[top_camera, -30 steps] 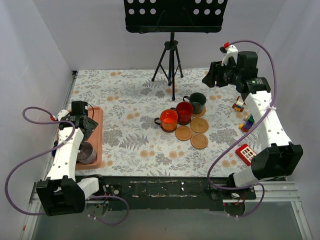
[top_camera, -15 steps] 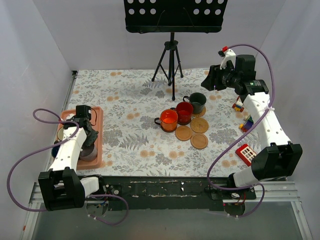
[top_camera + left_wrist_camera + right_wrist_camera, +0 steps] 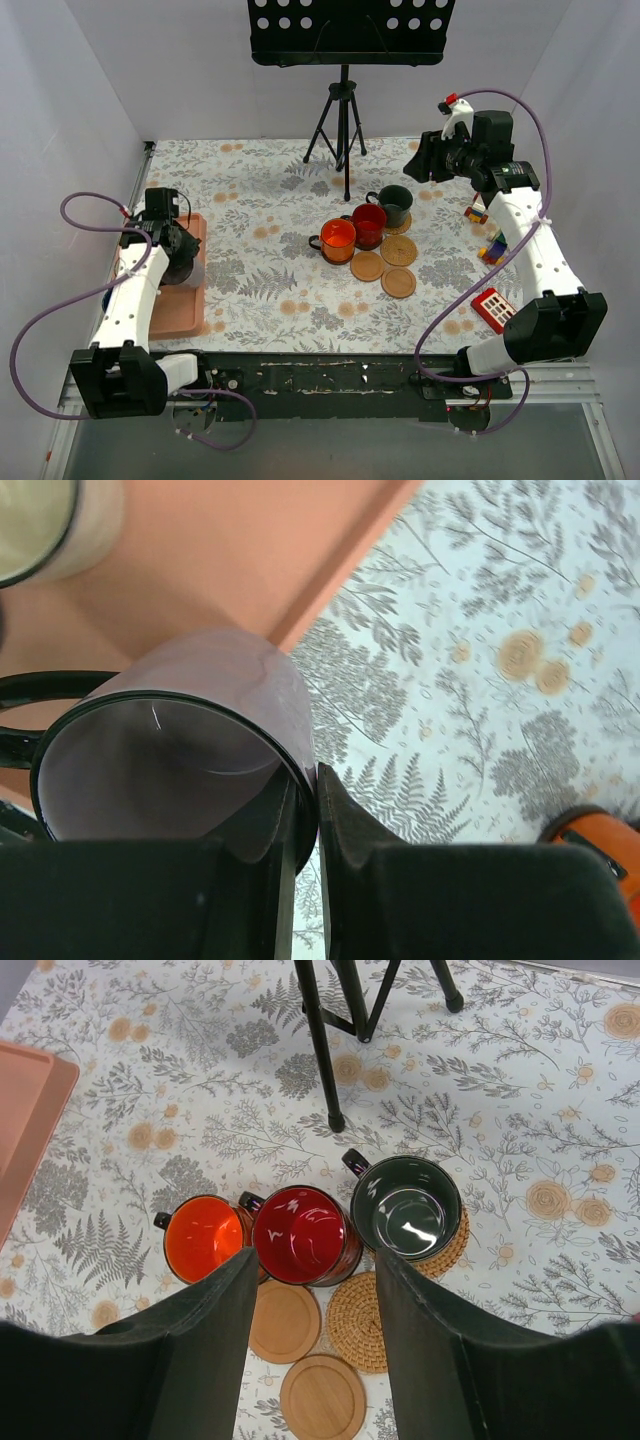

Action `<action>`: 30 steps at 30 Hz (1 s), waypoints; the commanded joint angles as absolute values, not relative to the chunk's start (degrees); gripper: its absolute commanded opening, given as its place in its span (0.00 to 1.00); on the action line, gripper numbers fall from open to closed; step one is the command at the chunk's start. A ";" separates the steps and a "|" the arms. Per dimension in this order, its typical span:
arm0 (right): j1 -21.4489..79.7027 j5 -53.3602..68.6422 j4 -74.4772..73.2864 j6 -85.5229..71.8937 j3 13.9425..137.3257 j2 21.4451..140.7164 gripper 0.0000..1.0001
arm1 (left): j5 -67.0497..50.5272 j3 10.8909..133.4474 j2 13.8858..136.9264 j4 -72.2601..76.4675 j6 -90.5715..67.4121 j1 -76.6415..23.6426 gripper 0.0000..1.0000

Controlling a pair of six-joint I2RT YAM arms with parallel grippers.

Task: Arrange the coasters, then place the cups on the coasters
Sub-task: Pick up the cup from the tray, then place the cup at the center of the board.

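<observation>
My left gripper [image 3: 312, 805] is shut on the rim of the translucent purple-grey cup [image 3: 190, 730], one finger inside and one outside. It holds the cup [image 3: 183, 272] tilted above the right edge of the pink tray [image 3: 188, 305]. A cream cup [image 3: 40, 520] stands on the tray. My right gripper [image 3: 317, 1260] hangs open, high over the orange cup [image 3: 203, 1238], the red cup [image 3: 300, 1235] and the dark green cup [image 3: 405, 1207]. The green cup sits on a rattan coaster [image 3: 452, 1250]. A second rattan coaster [image 3: 360, 1322] and two wood coasters [image 3: 285, 1322] [image 3: 322, 1398] lie bare in front of the cups.
A music stand's tripod [image 3: 342, 130] rests on the floral cloth just behind the cups. Toy blocks [image 3: 492, 308] [image 3: 493, 246] lie along the right edge under my right arm. White walls enclose the table on three sides.
My left gripper came down onto the purple-grey cup on the tray, shut on its rim and raised it toward the tray's far right edge. The right arm barely moved.
</observation>
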State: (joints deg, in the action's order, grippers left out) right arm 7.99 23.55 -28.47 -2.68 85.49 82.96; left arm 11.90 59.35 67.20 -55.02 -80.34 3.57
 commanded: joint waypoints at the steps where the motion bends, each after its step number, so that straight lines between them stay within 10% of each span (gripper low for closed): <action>1: 8.17 21.98 -28.21 -1.85 86.48 80.68 0.57 | 8.18 62.93 65.21 -53.61 -76.64 0.88 0.00; 30: 31.37 11.43 -22.78 -11.06 73.58 74.10 0.55 | 13.36 68.47 79.97 -50.72 -102.38 -38.58 0.00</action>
State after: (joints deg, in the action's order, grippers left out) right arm 28.82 14.55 -28.23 -6.94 77.56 77.67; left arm 10.57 65.34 79.13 -53.08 -96.62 -35.48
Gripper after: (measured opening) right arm 0.552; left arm 0.074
